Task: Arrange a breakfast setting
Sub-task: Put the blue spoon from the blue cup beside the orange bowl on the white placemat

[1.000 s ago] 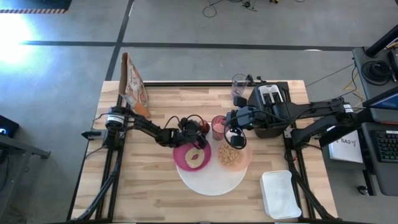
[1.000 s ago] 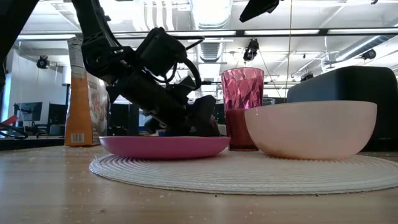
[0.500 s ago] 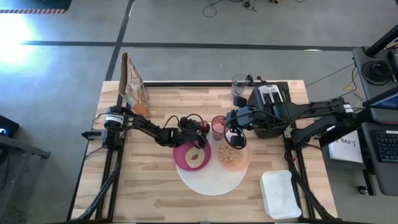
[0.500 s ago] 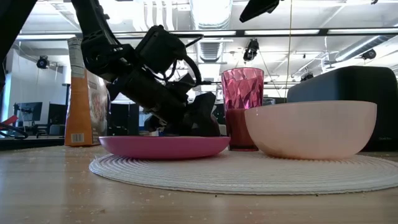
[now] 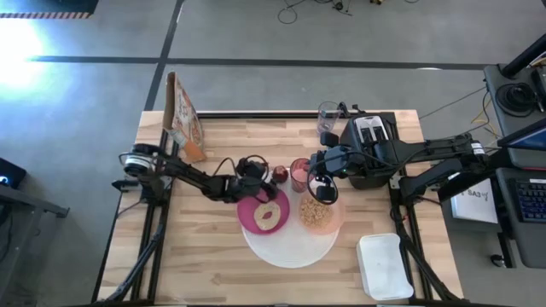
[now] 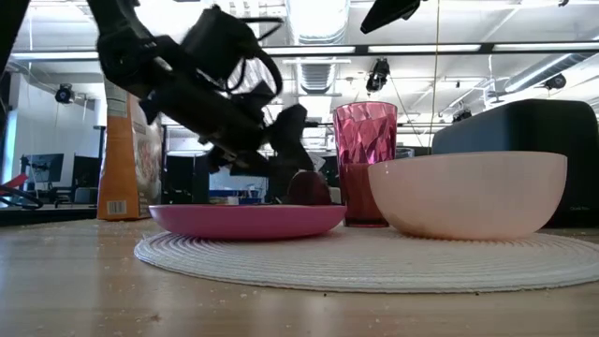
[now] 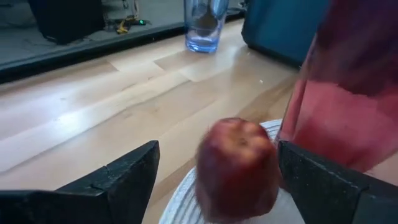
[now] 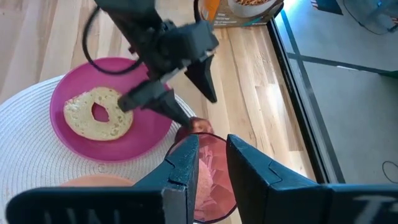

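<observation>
Two arms show: our left claw [image 5: 266, 176] hangs released over the small red fruit [image 5: 279, 174] (just placed, we judge); our right claw [image 8: 208, 163] hangs still and empty above the pink tumbler [image 5: 300, 174].

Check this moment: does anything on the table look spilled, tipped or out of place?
Nothing looks tipped or spilled. The bagel lies flat on the magenta plate, the cereal is inside the peach bowl, and the pink tumbler stands upright. The red fruit sits on the white mat's edge between the left gripper's open fingers.
</observation>
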Controlling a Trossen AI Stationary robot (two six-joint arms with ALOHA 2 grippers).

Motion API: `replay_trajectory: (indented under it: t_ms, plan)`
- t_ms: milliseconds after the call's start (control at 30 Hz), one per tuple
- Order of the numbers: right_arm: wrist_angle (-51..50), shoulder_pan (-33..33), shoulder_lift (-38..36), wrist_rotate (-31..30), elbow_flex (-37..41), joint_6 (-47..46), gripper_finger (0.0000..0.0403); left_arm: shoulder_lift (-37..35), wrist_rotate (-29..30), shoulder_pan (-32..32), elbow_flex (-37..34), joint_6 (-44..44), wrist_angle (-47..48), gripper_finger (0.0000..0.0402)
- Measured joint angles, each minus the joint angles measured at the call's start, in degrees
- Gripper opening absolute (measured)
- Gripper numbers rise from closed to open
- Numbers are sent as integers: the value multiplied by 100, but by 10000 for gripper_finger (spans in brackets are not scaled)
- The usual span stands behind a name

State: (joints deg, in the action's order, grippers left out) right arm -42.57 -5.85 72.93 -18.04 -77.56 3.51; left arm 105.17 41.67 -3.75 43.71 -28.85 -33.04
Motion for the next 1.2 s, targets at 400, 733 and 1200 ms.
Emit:
replay_trajectory:
  t_ms: [400, 733, 1200]
  plan:
    - [0, 0, 0, 0, 0, 0, 86, -1292, 939, -691, -985, -16, 16, 310]
    - [0, 0, 2, 0, 0, 3, 73, -2599, 552, -1477, -1266, 1107, 6, 274]
    - [2, 0, 2, 0, 0, 20, 86, -3063, 534, -2536, -1159, 2747, 9, 251]
